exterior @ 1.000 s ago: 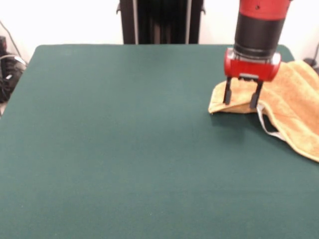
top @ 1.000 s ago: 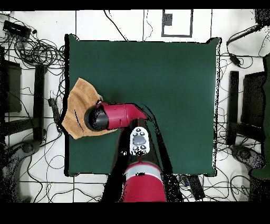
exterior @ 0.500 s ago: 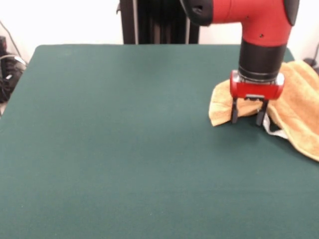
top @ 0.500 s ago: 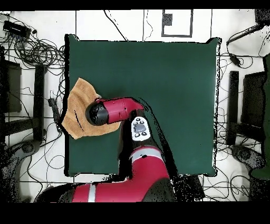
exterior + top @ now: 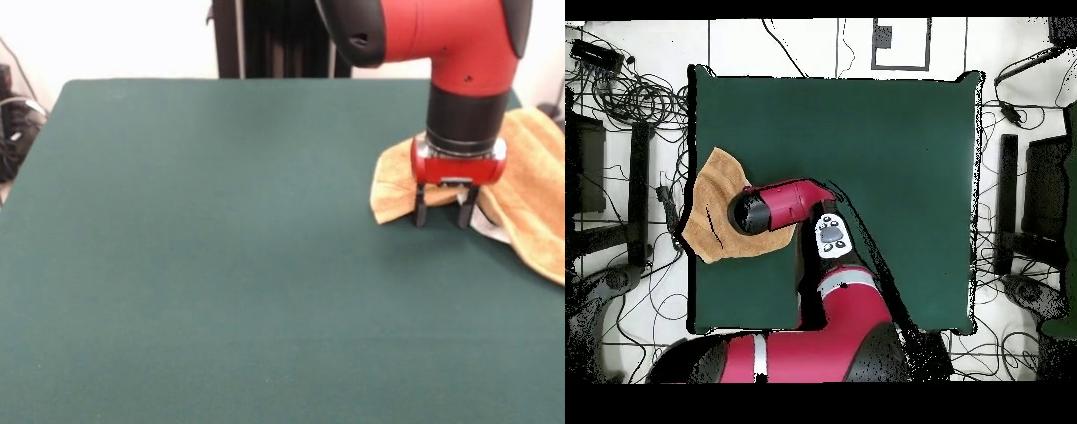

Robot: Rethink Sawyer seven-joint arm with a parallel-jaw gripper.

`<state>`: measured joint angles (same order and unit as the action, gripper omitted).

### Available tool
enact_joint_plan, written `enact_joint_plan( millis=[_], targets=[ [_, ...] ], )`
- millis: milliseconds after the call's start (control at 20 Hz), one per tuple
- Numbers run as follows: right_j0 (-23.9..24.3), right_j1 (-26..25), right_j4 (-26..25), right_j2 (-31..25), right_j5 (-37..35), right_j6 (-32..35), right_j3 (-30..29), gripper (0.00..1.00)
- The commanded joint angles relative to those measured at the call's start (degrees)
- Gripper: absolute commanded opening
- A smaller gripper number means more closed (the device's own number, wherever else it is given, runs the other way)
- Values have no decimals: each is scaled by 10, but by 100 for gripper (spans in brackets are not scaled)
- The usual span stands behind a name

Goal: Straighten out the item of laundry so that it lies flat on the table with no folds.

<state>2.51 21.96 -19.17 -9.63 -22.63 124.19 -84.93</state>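
A dark green table (image 5: 221, 265) fills the front view. At about three o'clock, a golden-orange towel (image 5: 530, 185) lies bunched, cut off by the picture's edge. The red arm's gripper (image 5: 440, 217) stands over its folded edge, jaws parted, tips at the cloth; contact unclear. No writing is readable.

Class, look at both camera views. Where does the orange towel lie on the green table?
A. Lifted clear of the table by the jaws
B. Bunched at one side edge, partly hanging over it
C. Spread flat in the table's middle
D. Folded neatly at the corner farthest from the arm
B: the towel is rumpled at the table side edge and spills past it, with the gripper down at its inner edge.
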Motion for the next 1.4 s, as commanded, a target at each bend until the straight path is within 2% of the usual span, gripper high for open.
enact_joint_plan(
  millis=[50,200,450,600,850,1000,1150,1400],
  targets=[
    [-19,-9,4,8,-75,17,31,100],
    [7,1,11,-20,-113,-27,68,100],
    [15,34,20,-31,-149,-32,103,100],
    [11,59,14,-30,-140,-24,105,100],
    [13,100,34,-29,-184,-6,73,100],
    [-3,117,53,-8,-172,59,34,100],
    [-33,126,81,33,-145,161,-7,100],
    [-59,99,155,94,-78,284,-53,100]
  ],
)
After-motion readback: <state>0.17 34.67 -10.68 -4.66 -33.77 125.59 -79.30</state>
